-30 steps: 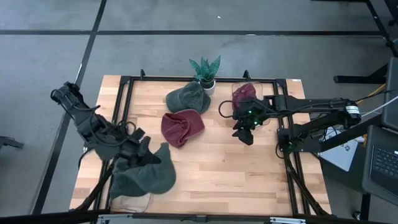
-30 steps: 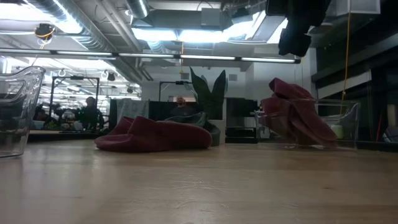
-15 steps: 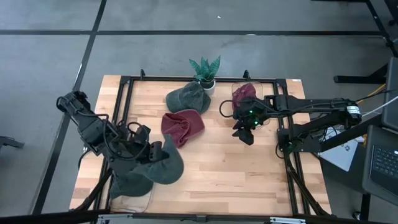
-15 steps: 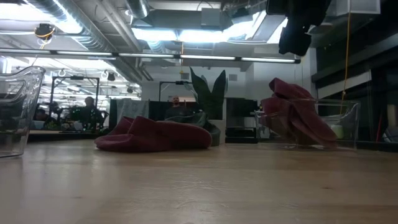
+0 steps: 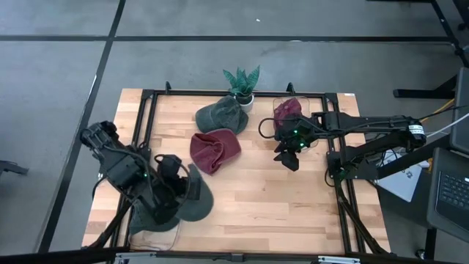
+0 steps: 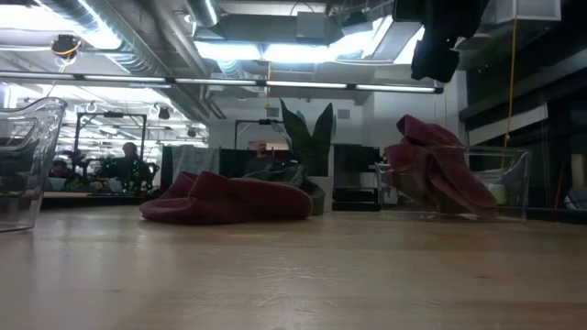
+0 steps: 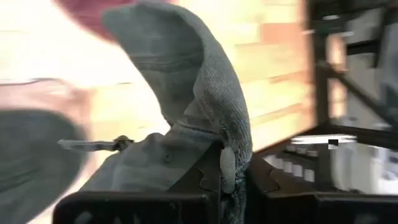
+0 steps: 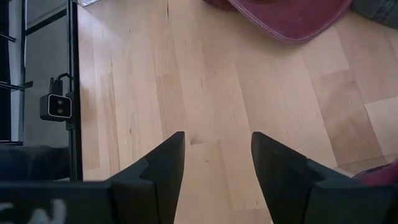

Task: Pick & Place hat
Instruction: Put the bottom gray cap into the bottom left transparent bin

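My left pincer (image 5: 178,192), clamped tight on the grey hat (image 5: 192,202), holds it up beside the clear bin (image 5: 155,236); carrying it toward the back comes next.

Open wood on the surface (image 5: 293,205) across the near middle and right. Red hat (image 5: 214,150) and green hat (image 5: 220,114) crowd the centre back, plant (image 5: 242,84) just behind. Right tool (image 5: 287,152) hangs over the middle; left tool (image 5: 178,192) with grey hat (image 5: 192,199) blocks the near-left corner.
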Controlling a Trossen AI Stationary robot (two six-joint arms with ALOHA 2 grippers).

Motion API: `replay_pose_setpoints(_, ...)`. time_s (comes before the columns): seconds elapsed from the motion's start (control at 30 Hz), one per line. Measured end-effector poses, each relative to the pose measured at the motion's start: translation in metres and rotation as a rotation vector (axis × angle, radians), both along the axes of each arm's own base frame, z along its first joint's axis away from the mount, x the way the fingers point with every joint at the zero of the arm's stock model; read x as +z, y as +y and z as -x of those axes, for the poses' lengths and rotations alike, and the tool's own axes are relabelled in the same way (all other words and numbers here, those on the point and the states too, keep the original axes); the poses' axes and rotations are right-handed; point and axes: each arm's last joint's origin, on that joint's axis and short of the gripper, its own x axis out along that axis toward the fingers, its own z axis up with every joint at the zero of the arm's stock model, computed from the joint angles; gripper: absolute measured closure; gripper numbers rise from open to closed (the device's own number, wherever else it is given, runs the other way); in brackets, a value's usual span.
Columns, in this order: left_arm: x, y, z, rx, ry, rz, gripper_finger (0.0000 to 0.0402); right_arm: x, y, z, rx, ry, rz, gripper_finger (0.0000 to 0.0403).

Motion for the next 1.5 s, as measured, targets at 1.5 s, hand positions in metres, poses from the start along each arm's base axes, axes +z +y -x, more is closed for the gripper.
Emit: replay_pose_setpoints(1.5, -0.002, 0.063, -0.036, -0.03, 0.061, -0.401, 0.0385, 0.034, 0.012, 0.0, 0.131, -0.345, 0.037, 0.0218)
